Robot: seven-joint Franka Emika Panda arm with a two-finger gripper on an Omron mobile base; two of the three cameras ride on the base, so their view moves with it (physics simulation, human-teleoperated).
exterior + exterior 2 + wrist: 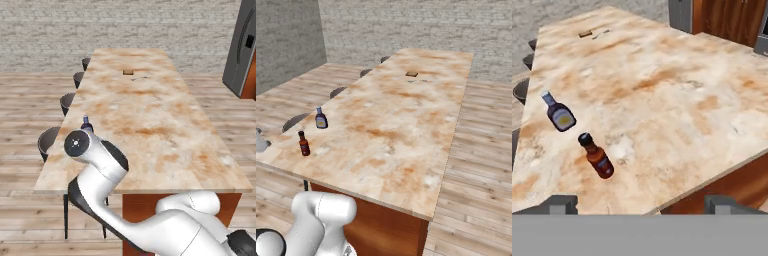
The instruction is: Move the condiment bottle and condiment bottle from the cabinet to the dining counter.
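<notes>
Two condiment bottles stand upright on the marbled dining counter (pixel 672 95), near its left edge. One is a dark bottle with a blue cap and pale label (pixel 560 116) (pixel 321 119) (pixel 86 123). The other is a brown bottle with a black cap (pixel 597 158) (pixel 304 144), a little nearer the counter's front corner. My gripper (pixel 642 204) hovers above and in front of the counter's near edge, open, its fingertips (pixel 562 203) wide apart with nothing between them. The brown bottle lies ahead of the left fingertip, well clear of it.
Several dark stools (pixel 49 140) line the counter's left side. A small brown item (pixel 128 72) lies at the counter's far end. A grey fridge (pixel 242 50) and wooden cabinets (pixel 727 20) stand beyond the counter's right side. Wood floor surrounds the counter.
</notes>
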